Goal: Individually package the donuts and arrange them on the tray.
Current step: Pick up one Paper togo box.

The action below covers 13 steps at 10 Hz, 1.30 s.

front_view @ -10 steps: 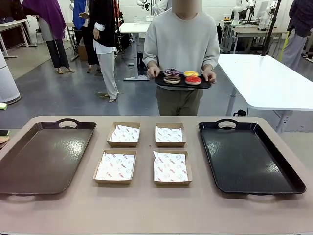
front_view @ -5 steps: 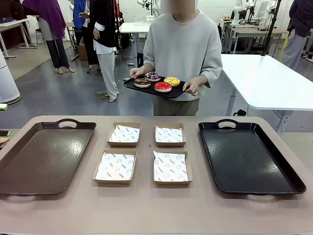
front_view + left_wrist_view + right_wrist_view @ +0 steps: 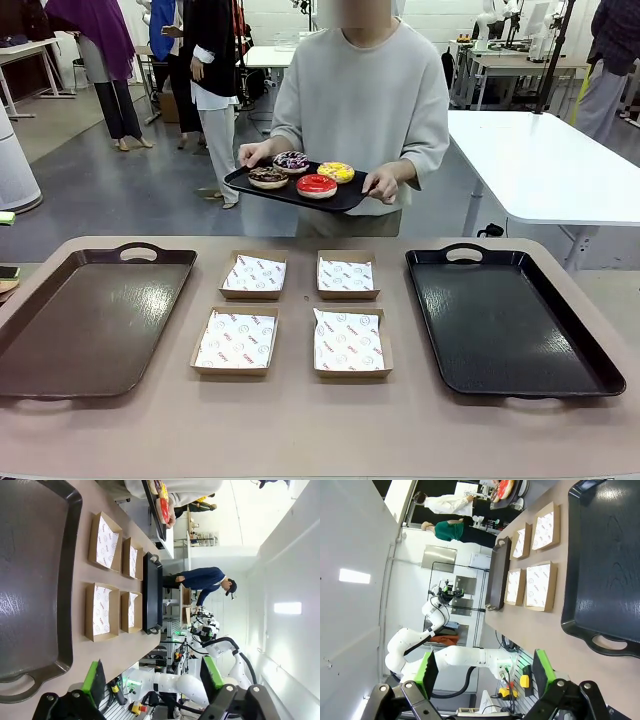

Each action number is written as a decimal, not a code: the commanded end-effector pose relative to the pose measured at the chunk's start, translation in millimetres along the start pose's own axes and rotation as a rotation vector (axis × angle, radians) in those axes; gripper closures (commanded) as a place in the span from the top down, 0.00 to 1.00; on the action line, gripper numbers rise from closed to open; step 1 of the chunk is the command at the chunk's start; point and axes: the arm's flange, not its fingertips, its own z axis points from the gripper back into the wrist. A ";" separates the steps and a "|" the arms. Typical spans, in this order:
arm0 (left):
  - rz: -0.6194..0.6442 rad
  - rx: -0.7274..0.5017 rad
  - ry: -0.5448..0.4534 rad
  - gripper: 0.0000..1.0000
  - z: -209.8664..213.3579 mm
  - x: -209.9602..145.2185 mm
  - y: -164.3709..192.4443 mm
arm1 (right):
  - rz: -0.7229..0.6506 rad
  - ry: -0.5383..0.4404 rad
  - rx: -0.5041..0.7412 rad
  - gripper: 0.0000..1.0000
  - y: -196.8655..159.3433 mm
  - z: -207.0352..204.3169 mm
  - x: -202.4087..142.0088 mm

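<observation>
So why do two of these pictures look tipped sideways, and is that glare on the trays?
Front view: sharp and evenly lit, with white glints on the black tray and a softer sheen on the brown tray. Left wrist view: rolled sideways, wide-angle bending, far wall washed out. Right wrist view: also sideways, a light panel blown white.
</observation>
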 end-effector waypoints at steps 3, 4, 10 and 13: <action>0.002 -0.010 -0.006 1.00 0.9 0.3 -0.4 | 0.002 -0.002 0.011 1.00 -0.1 0.5 -0.9; 0.002 -0.010 -0.006 1.00 0.9 0.3 -0.4 | 0.002 -0.002 0.011 1.00 -0.1 0.5 -0.9; 0.002 -0.010 -0.006 1.00 0.9 0.3 -0.4 | 0.002 -0.002 0.011 1.00 -0.1 0.5 -0.9; 0.002 -0.010 -0.006 1.00 0.9 0.3 -0.4 | 0.002 -0.002 0.011 1.00 -0.1 0.5 -0.9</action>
